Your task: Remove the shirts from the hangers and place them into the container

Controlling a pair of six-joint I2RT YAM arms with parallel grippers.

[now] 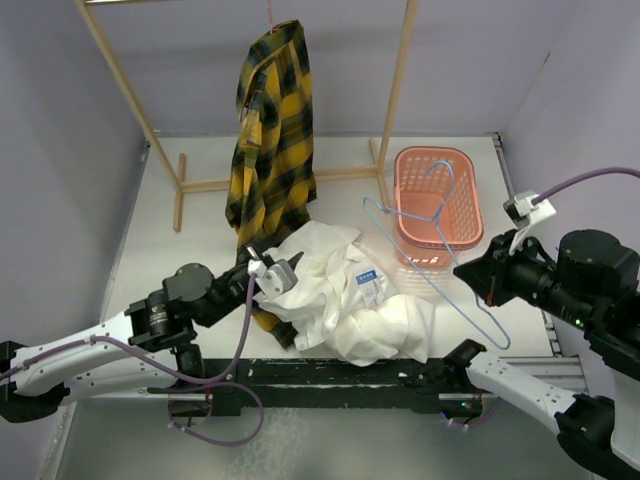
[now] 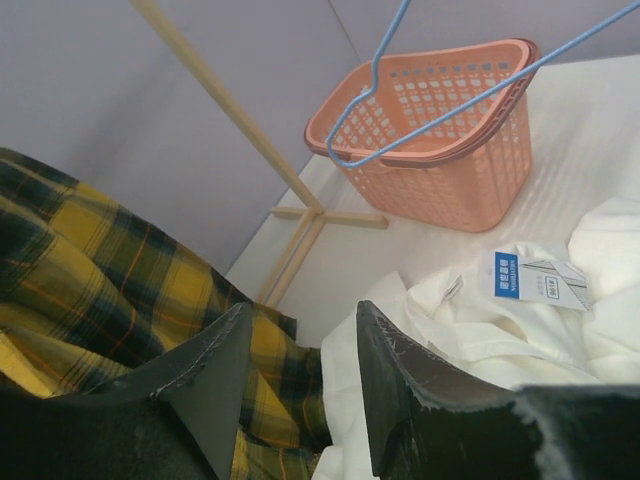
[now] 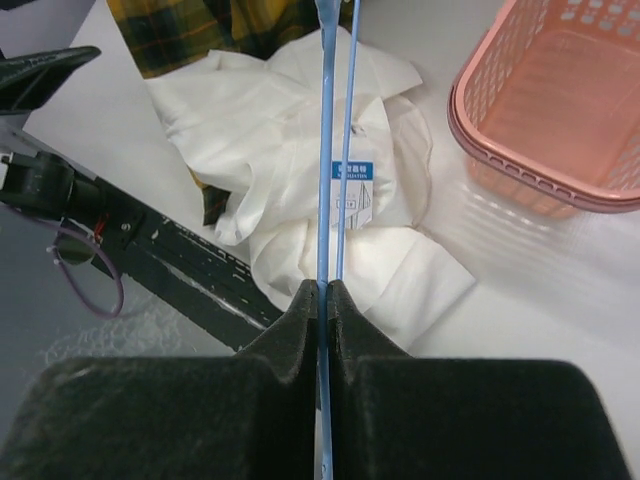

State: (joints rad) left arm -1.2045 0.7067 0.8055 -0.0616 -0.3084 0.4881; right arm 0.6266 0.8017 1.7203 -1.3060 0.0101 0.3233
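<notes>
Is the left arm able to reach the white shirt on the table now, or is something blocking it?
Probably yes. The left gripper stands part open well above the white shirt, with nothing between them. The plaid shirt hangs close beside, so a finger might catch its hem too.

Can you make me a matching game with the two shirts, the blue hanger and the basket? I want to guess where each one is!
Things:
1. plaid shirt
2. white shirt
3. blue hanger
4. basket

Places or states:
A. pinched in the right gripper
B. no shirt inside
C. hanging up at the wooden rack
D. crumpled in a heap on the table

Right pairs: 1-C, 2-D, 3-A, 4-B
</notes>
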